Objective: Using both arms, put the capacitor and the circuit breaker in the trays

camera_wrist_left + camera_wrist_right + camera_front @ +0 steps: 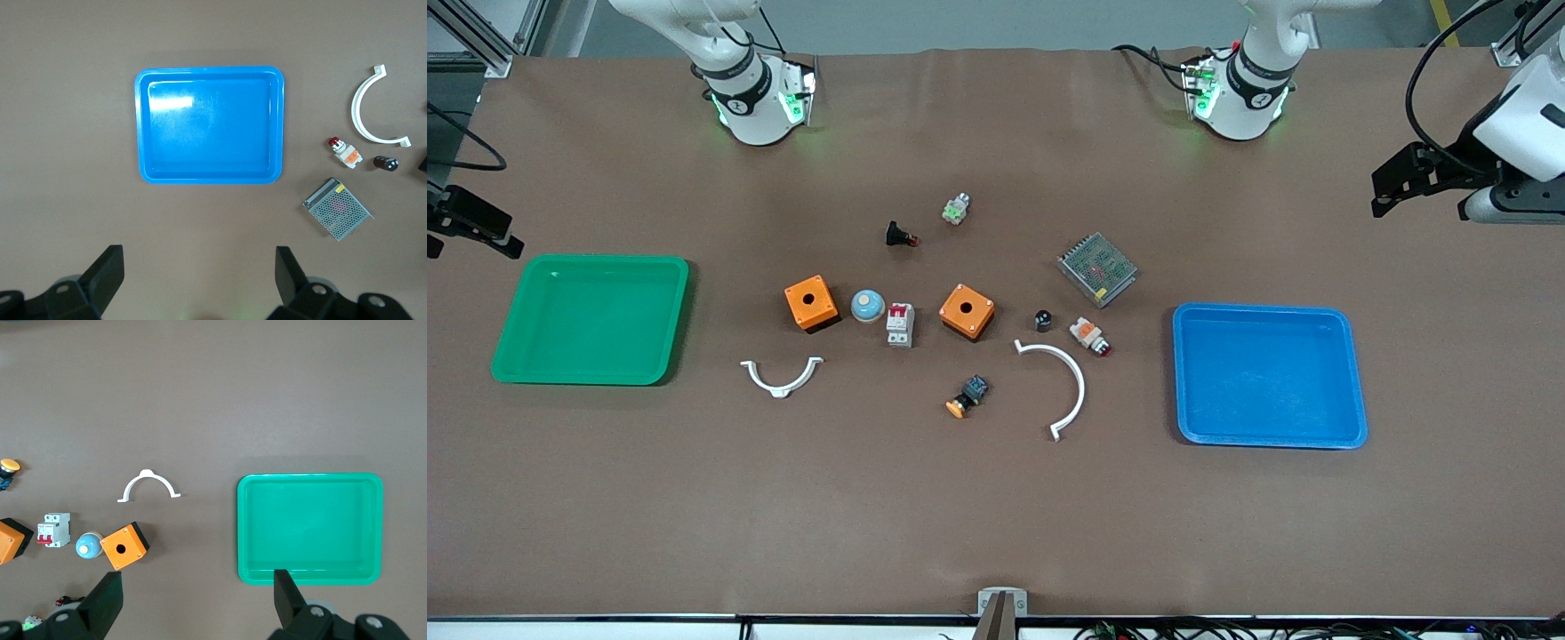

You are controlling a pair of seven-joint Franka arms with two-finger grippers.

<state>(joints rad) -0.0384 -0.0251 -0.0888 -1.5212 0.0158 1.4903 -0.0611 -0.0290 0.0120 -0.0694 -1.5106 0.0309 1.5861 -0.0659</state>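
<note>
The capacitor (1042, 320), a tiny black cylinder, stands on the table between an orange box and the white-orange button part; it also shows in the left wrist view (385, 163). The circuit breaker (900, 324), white-grey with red levers, lies between the two orange boxes; it also shows in the right wrist view (53, 530). My left gripper (1400, 187) hangs open and empty over the left arm's end of the table, and its own view (199, 280) shows bare table between its fingers. My right gripper (467, 227) hangs open and empty over the right arm's end (198, 600).
A green tray (596, 261) lies toward the right arm's end and a blue tray (1263, 308) toward the left arm's end. Two orange boxes (811, 303) (967, 311), a blue dome (867, 306), a mesh power supply (1096, 268), two white curved clips (781, 377) (1060, 382) and several buttons lie mid-table.
</note>
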